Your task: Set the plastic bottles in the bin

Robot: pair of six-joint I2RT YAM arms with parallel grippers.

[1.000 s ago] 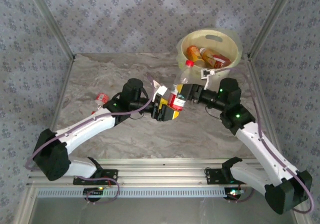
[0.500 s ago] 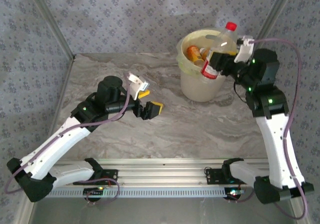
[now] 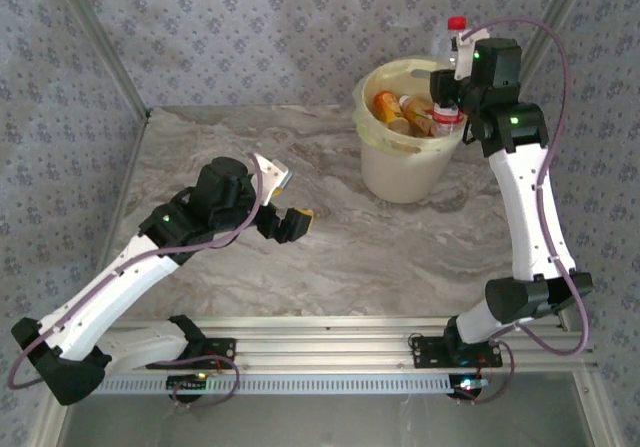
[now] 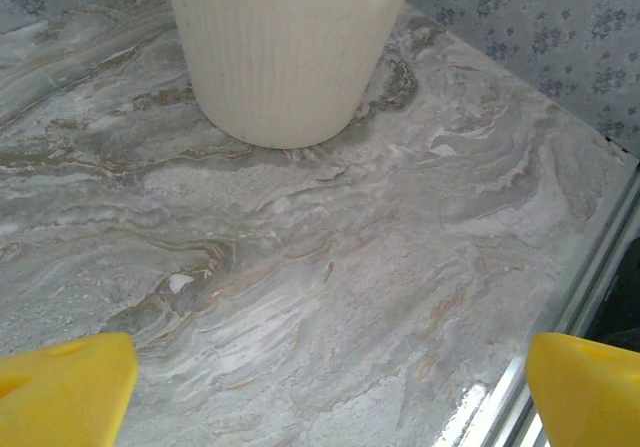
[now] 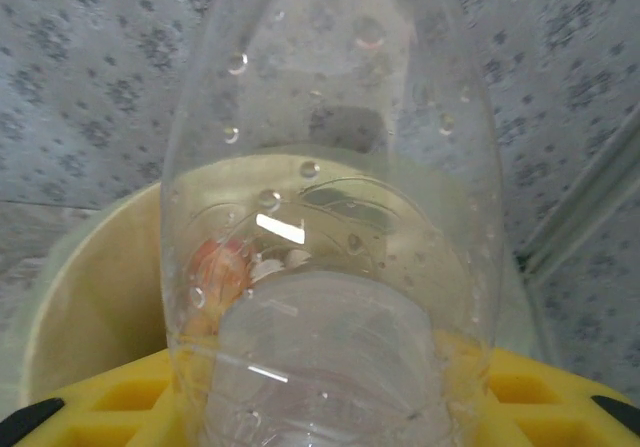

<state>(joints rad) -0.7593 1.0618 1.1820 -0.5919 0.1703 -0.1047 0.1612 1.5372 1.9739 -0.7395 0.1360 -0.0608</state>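
**Fig.** Drop-off step of the bottle-to-bin task. The right hand (image 3: 446, 95) is closed narrow round the lower body of a clear plastic bottle with a red cap (image 3: 455, 29). The bottle is held near upright, cap up, above the far-right rim of the large round cream-yellow plastic bin (image 3: 405, 172) w/ its thin yellowish liner. In the right wrist view the bottle's clear wall sits between the yellow pads (image 5: 530, 392), and the bin's mouth shows behind and below it. The bottle thus appears to be over or just at the rim, not well inside; exact overlap can't be told. At least two orange-labelled plastic bottles (image 3: 388, 104) lie in the bin already. The left hand (image 3: 290, 223) hangs wide and empty above the grey marbled bench (image 4: 350, 267), well apart from the bin. Its yellow fingertips (image 4: 60, 387) show at both lower corners of the left wrist view, w/ the bin's ribbed wall ahead. Judgement: the carry phase looks about done. The next move calls for shifting the bottle a little toward the bin's centre, then parting the fingers so it falls clear of rim & liner.
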